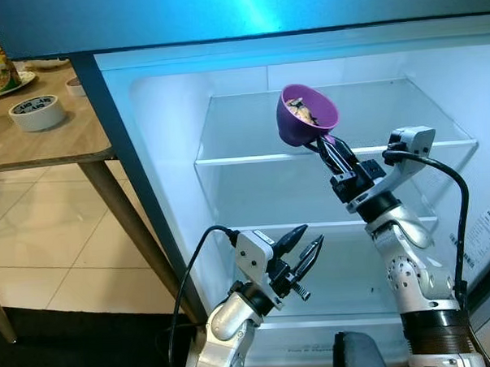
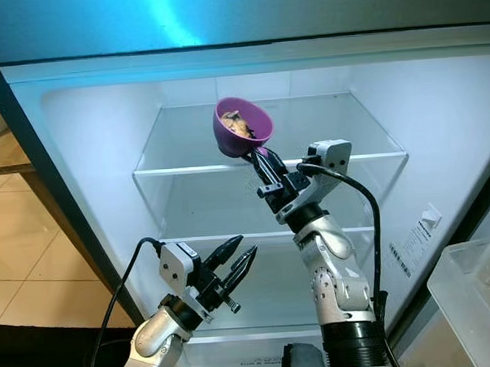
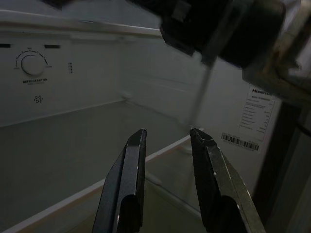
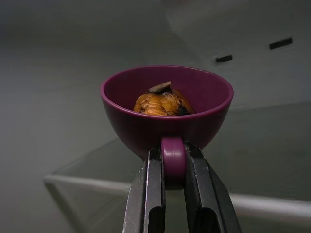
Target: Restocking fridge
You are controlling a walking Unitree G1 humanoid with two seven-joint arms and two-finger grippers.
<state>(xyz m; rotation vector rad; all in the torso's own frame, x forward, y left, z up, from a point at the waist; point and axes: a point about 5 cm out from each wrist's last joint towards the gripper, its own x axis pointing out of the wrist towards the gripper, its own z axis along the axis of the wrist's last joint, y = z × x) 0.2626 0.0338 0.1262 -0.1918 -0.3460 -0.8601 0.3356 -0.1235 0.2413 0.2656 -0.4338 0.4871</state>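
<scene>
Item: purple cup [image 1: 305, 114] with food [image 4: 163, 102], held before the open fridge's top glass shelf [image 1: 252, 155].

Right gripper [image 1: 326, 147] is clamped on the cup's small handle, cup raised at 12 o'clock of the wrist, above the shelf edge, not yet set down. Left gripper [image 1: 303, 251], fingers parted and empty, waits low at 7 o'clock of the cup. Risk: the narrow handle hold may let the cup pivot and tip, spilling contents; its base may clip the shelf lip.

fridge label [image 3: 256, 115] text (blurred), illegible
</scene>
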